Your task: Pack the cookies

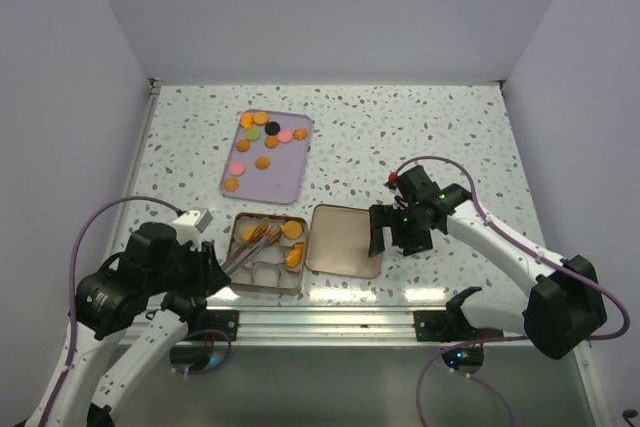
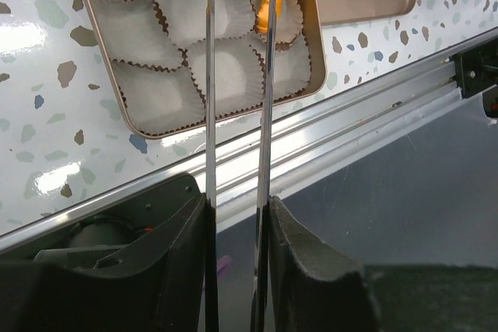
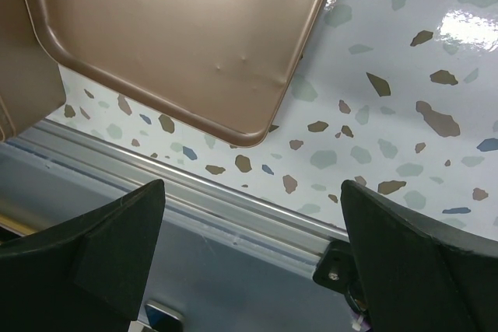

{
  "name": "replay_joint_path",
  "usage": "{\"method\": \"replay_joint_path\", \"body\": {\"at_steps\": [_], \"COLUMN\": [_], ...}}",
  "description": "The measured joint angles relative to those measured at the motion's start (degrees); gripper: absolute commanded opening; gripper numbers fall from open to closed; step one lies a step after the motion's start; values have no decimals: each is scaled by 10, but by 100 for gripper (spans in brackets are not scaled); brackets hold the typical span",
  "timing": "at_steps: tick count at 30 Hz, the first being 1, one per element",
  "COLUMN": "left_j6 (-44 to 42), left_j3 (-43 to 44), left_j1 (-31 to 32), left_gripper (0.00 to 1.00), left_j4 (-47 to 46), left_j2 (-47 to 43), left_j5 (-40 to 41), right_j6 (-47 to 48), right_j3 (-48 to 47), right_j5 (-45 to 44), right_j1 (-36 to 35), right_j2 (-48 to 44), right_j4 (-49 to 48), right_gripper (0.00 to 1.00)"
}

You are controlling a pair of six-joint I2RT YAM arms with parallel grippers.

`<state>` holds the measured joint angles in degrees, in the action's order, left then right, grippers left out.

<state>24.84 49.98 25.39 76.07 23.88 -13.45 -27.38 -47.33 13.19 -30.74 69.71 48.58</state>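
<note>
Jaws: left gripper (image 1: 212, 269) is clamping a pair of metal tongs (image 2: 208, 114); right gripper (image 3: 253, 192) is standing wide apart, holding nothing. Cookies (image 1: 262, 142) are mostly lying on the lilac tray (image 1: 285, 179), a few sitting in paper cups (image 2: 194, 9) inside the tin (image 2: 313, 33). Lid (image 3: 179, 36) is lying just beside the tin.

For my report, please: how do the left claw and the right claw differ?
The left claw is shut on metal tongs; the right claw is open and empty. The left claw's tongs reach over the tin of paper cups; the right claw hangs near a corner of the lid. Both are black.
</note>
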Motion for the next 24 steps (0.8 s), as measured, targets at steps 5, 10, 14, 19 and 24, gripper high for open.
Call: {"method": "replay_joint_path", "body": {"at_steps": [5, 10, 14, 19, 24], "left_j6": [-4, -4, -3, 0, 7], "left_j3": [0, 0, 0, 0, 2], "left_j1": [11, 18, 21, 22, 22], "left_gripper": [42, 47, 48, 47, 46], "left_j4": [0, 0, 0, 0, 0], "left_j2": [-28, -29, -32, -35, -33], "left_j5": [-1, -2, -2, 1, 6], "right_j6": [0, 0, 2, 5, 6], "right_j3": [0, 0, 0, 0, 0], "right_j5": [0, 0, 0, 0, -1], "right_j1": [0, 0, 0, 0, 0], "right_j2": [0, 5, 9, 15, 22], "right_j4": [0, 0, 0, 0, -1], "right_gripper": [98, 98, 98, 98, 98]}}
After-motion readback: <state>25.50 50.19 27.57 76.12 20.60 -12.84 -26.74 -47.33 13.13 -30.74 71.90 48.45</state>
